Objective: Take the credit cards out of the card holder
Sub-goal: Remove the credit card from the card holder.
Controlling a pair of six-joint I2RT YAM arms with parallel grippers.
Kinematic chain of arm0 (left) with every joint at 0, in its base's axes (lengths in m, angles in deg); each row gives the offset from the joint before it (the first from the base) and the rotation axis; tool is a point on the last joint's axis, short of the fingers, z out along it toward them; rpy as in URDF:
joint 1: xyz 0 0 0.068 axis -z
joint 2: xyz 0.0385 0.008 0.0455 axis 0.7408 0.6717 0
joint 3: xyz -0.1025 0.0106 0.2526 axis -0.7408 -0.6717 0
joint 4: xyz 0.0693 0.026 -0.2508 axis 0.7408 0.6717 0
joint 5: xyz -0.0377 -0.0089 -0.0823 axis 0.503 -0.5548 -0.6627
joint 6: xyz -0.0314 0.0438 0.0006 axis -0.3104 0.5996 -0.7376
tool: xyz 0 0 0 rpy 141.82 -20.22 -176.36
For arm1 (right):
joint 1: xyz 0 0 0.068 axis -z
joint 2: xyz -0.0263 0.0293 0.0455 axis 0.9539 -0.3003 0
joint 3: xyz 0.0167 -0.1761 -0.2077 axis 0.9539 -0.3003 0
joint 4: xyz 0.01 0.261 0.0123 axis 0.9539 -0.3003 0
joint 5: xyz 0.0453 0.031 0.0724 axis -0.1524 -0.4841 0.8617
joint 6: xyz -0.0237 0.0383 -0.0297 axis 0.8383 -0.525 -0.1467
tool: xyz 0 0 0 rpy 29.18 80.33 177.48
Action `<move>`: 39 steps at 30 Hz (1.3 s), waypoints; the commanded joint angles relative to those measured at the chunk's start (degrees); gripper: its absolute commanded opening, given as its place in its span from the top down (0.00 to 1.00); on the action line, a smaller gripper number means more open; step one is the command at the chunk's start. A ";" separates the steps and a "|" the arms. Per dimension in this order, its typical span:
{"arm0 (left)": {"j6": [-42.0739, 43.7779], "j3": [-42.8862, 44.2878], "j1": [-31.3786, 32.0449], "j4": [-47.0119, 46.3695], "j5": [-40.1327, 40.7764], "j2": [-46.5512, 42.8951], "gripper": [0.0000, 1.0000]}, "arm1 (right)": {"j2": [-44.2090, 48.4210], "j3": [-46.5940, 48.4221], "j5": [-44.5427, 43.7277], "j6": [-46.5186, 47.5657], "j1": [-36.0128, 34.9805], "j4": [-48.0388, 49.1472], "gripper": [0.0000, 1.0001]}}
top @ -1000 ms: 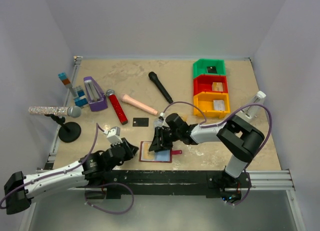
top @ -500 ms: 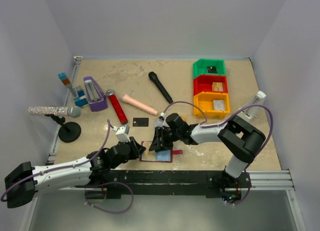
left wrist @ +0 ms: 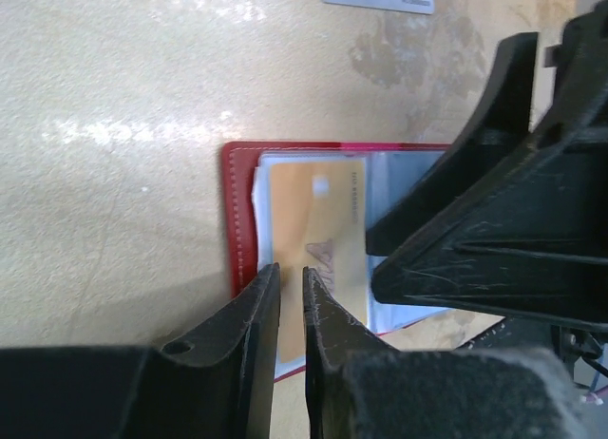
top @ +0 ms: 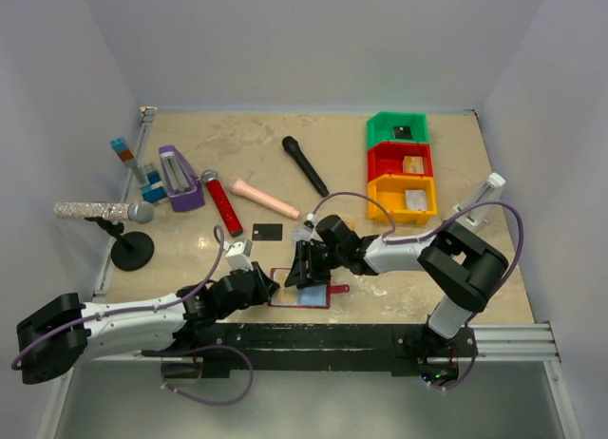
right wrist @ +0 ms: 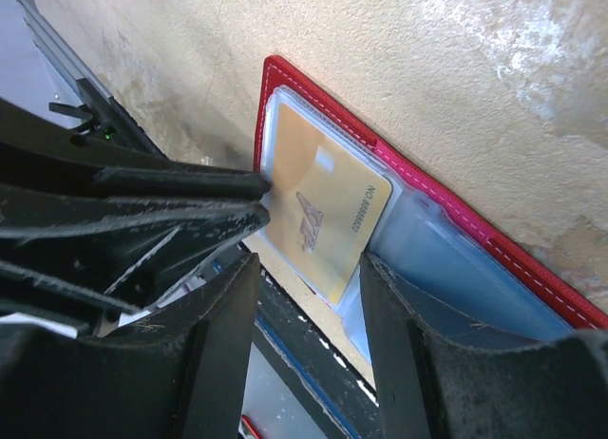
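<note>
The dark red card holder [top: 296, 304] lies open near the table's front edge, pale blue sleeves up, also in the left wrist view [left wrist: 236, 220] and the right wrist view [right wrist: 456, 216]. A tan-gold credit card [left wrist: 318, 211] [right wrist: 328, 206] lies inside its sleeve. My left gripper [top: 271, 287] [left wrist: 291, 273] is at the holder's left edge, open by a thin gap, with its tips at the card. My right gripper [top: 306, 268] [right wrist: 309, 268] stands open over the holder, one finger on the sleeves. A black credit card [top: 268, 232] lies loose on the table.
Green [top: 397, 128], red [top: 400, 160] and orange [top: 407, 197] bins stand at the back right. A black microphone [top: 304, 165], red microphone [top: 221, 203], beige cylinder [top: 266, 199], purple object [top: 178, 178] and a microphone stand [top: 132, 251] lie left and behind. The black rail [top: 332, 334] borders the front.
My left arm has reached right until its fingertips meet the holder's left edge, and its jaws have narrowed slightly. The right gripper has stayed over the holder.
</note>
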 commanded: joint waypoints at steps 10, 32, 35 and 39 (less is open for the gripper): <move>-6.40 -3.31 -0.25 0.95 2.67 0.43 0.81 | 2.05 -2.61 -2.49 -0.01 -0.19 -0.90 0.48; -8.33 -3.75 -0.16 5.08 3.38 -1.60 0.78 | 1.26 -5.07 -1.43 -3.62 0.07 7.62 0.48; -8.77 -3.75 -0.16 5.08 3.20 -0.28 0.81 | 1.52 -5.77 -1.08 -3.97 -0.01 9.46 0.48; -9.03 -4.01 -0.16 4.47 3.02 0.60 0.85 | 1.26 -7.27 -0.47 -5.11 0.07 13.33 0.48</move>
